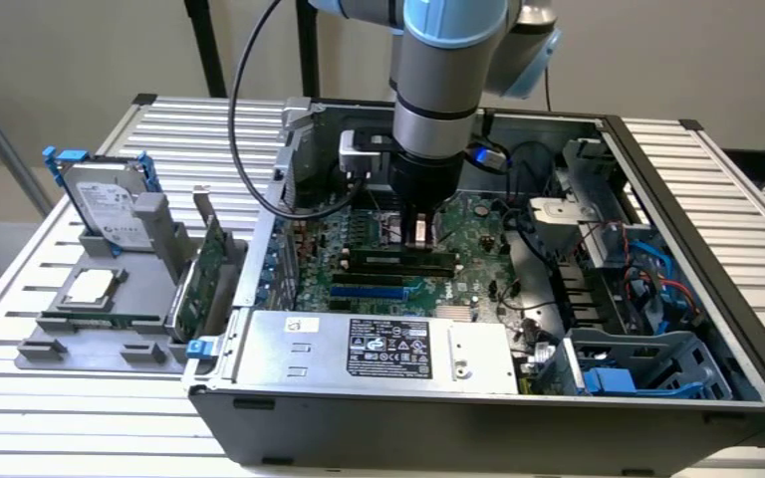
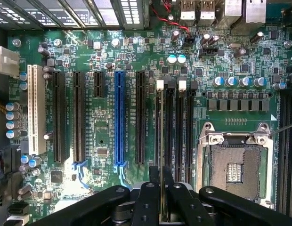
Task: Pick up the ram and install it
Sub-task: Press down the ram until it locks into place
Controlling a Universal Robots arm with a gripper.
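Note:
In the wrist view the ram (image 2: 161,141) is seen edge-on as a thin line. It runs from between my black fingers (image 2: 148,197) up along the memory slot with the white latch (image 2: 159,84). My gripper (image 2: 161,188) is shut on the ram. In the exterior view the gripper (image 1: 418,234) reaches down inside the open computer case (image 1: 489,408), just over the row of black memory slots (image 1: 396,261) on the motherboard. I cannot tell whether the ram touches the slot or hangs slightly above it.
Beside the memory slots are an open processor socket (image 2: 233,169) and a blue expansion slot (image 2: 119,117). On the grey holder outside the case (image 1: 37,351) stand a hard drive in a blue frame (image 1: 104,204), a green expansion card (image 1: 203,279), a chip (image 1: 88,289) and a thin green stick (image 1: 104,321).

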